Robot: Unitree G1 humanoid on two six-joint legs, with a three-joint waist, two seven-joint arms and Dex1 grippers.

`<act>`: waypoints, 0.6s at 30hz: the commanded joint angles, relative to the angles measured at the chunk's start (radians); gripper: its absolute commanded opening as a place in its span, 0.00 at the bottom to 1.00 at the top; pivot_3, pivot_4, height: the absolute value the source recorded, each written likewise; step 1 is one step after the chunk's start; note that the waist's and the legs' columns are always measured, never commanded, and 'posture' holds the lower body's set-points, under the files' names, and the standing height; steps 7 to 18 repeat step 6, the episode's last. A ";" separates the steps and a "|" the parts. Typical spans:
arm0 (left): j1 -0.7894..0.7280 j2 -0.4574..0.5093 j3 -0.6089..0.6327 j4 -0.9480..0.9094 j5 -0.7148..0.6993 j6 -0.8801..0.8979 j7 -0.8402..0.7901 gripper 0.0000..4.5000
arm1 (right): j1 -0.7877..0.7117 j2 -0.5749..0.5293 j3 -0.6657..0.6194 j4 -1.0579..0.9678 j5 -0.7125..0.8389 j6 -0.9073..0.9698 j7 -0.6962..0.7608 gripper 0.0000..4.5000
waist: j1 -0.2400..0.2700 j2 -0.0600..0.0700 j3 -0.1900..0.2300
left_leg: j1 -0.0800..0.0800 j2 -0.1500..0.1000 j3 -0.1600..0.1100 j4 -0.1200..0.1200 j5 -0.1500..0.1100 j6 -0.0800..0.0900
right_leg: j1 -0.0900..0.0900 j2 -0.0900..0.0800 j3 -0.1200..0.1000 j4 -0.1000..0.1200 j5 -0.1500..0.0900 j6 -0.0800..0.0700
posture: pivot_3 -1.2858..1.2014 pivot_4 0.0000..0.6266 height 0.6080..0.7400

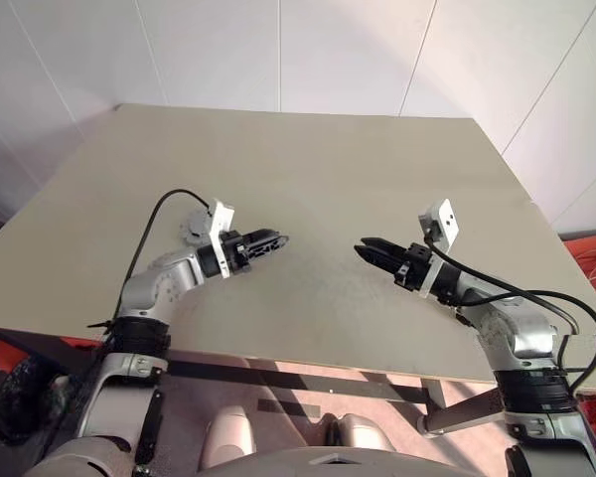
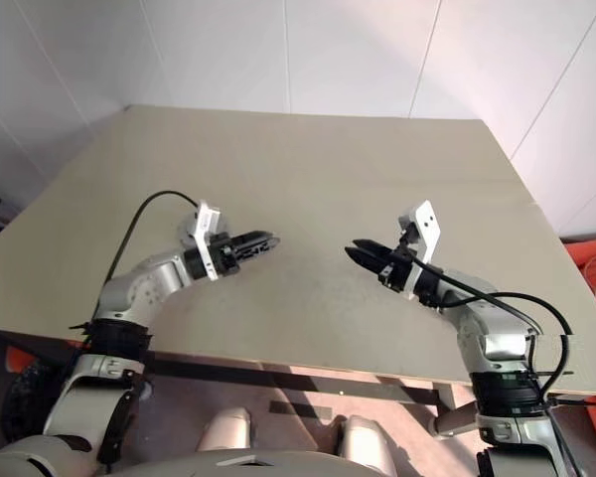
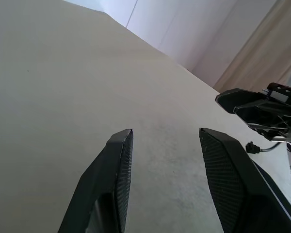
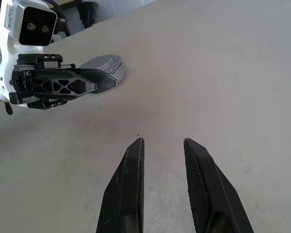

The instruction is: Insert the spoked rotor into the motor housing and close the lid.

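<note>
Item 1. Counter [image 1: 308, 169]: broad beige top, bare between the two arms. It carries one round grey part near its left edge.

Item 2. Left gripper [image 1: 278, 239]: held level over the counter, pointing towards the middle. Its fingers [image 3: 119, 160] stand well apart with only bare counter between them; nothing held.

Item 3. Right gripper [image 1: 363, 245]: faces the left one across an open stretch of counter, the two well apart. Its fingers [image 4: 133, 174] are parted by a narrow gap; nothing held.

Item 4. Lid [image 4: 104, 65]: pale grey disc lying flat on the counter just behind the left gripper, touched by neither gripper. In the right wrist view it reads as the top of a thick round stack, not a thin loose plate.

Item 5. Motor housing, the one container: judged to be the lower part of that stack, though no copper windings can be made out. Contents cannot be told, since the top is covered; the spoked rotor is judged to sit inside, unconfirmed.

Step in hand: judged the end of the task, lid on and both grippers empty and off the part.

Next move calls for: checking that the lid sits flush all round. If it is tilted, the left gripper, being nearest, would press it down squarely without pushing the stack sideways
</note>
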State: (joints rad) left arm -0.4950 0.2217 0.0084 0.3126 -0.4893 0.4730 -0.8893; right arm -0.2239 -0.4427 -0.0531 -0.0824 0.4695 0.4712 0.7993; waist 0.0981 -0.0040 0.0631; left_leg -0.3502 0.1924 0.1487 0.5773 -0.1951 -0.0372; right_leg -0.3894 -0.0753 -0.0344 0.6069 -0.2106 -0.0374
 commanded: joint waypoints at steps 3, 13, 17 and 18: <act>-0.047 -0.057 -0.010 0.043 0.161 -0.219 0.196 0.51 | -0.017 0.020 -0.012 -0.019 0.055 0.009 0.026 0.30 | 0.000 0.000 0.000 | -0.001 0.000 0.000 0.000 0.000 0.000 | 0.000 0.000 0.000 -0.001 0.000 0.000 | 0.52 0.00 1.00; -0.048 -0.079 -0.018 0.064 0.222 -0.276 0.276 0.51 | -0.031 0.018 -0.009 0.004 0.032 -0.012 0.020 0.30 | 0.000 0.000 0.000 | -0.001 0.000 0.000 0.000 0.000 0.000 | 0.000 0.000 0.000 -0.001 0.000 0.000 | 0.52 0.00 1.00; -0.048 -0.079 -0.018 0.064 0.222 -0.276 0.276 0.51 | -0.031 0.018 -0.009 0.004 0.032 -0.012 0.020 0.30 | 0.000 0.000 0.000 | -0.001 0.000 0.000 0.000 0.000 0.000 | 0.000 0.000 0.000 -0.001 0.000 0.000 | 0.52 0.00 1.00; -0.048 -0.079 -0.018 0.064 0.222 -0.276 0.276 0.51 | -0.031 0.018 -0.009 0.004 0.032 -0.012 0.020 0.30 | 0.000 0.000 0.000 | -0.001 0.000 0.000 0.000 0.000 0.000 | 0.000 0.000 0.000 -0.001 0.000 0.000 | 0.52 0.00 1.00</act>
